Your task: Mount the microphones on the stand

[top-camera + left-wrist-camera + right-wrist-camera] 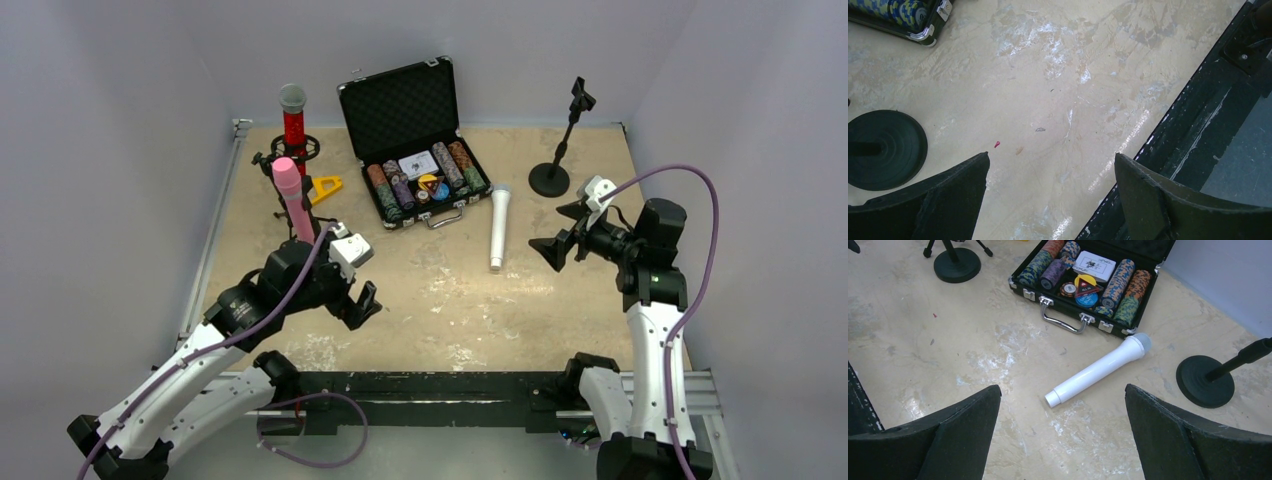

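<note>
Right gripper (1062,392) fingers apart, left gripper (1053,156) likewise, both empty. Pinch white mic (1098,371) mid-barrel, square on, leaving tail free for the bare stand (549,181).

A: What is the bench (923,330) like?
B: A smooth tan sheet with a dull sheen, scuffed whitish in patches toward the middle of the frame.
A: And the white microphone (1098,371)?
B: Smooth, glossy plastic by the look of it. Its head is slightly frosted.
A: The case (400,100) at upper centre?
B: A black shell with dimpled foam in the lid, bright metal edging and a polished metal handle (1058,325).
A: The two at upper left?
B: The red microphone (294,130) has a glittery body and a silver wire-mesh head. The pink microphone (295,205) looks matt.
A: The right hand (1060,389)?
B: Its fingers (958,435) are matt black, grainy and rough-edged. The stand base (1204,380) at right is matt black too.
</note>
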Controlling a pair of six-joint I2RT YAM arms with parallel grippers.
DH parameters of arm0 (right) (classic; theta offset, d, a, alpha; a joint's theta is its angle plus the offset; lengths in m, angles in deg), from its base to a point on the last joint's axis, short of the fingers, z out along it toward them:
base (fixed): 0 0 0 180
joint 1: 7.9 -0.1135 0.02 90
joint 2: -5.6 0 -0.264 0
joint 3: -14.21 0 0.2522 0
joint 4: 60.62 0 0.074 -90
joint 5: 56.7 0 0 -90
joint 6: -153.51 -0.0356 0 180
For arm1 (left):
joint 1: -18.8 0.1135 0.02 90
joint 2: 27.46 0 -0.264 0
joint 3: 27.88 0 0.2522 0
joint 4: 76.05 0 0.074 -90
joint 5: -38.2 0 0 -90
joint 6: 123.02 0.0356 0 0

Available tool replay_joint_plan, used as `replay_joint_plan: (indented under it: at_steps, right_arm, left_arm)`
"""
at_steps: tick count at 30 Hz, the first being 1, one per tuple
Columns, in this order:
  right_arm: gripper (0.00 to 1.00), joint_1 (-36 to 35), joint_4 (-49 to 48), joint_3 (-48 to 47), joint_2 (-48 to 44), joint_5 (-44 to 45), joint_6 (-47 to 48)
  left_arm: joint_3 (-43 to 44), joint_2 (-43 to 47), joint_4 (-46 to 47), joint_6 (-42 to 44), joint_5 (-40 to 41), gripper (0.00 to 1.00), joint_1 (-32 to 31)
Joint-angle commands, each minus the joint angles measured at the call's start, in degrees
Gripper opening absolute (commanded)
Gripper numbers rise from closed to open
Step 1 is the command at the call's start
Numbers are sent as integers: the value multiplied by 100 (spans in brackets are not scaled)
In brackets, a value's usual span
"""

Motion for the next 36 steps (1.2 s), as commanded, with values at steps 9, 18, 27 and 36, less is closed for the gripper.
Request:
replay_joint_plan:
  at_steps: [9,18,27,36]
  right_arm:
    - [97,29,-441,127,50,234,-230]
    - [97,29,-691,199,136,485,-405]
    - [97,26,-1078,218,310,1111,-908]
    - [97,28,-1332,71,672,1713,-1145]
  left_arm:
    - [-68,43,235,89,-49,98,72]
    - [-82,59,236,94,-51,98,81]
    - [-94,85,242,99,-47,98,99]
    - [-101,112,249,111,-43,99,99]
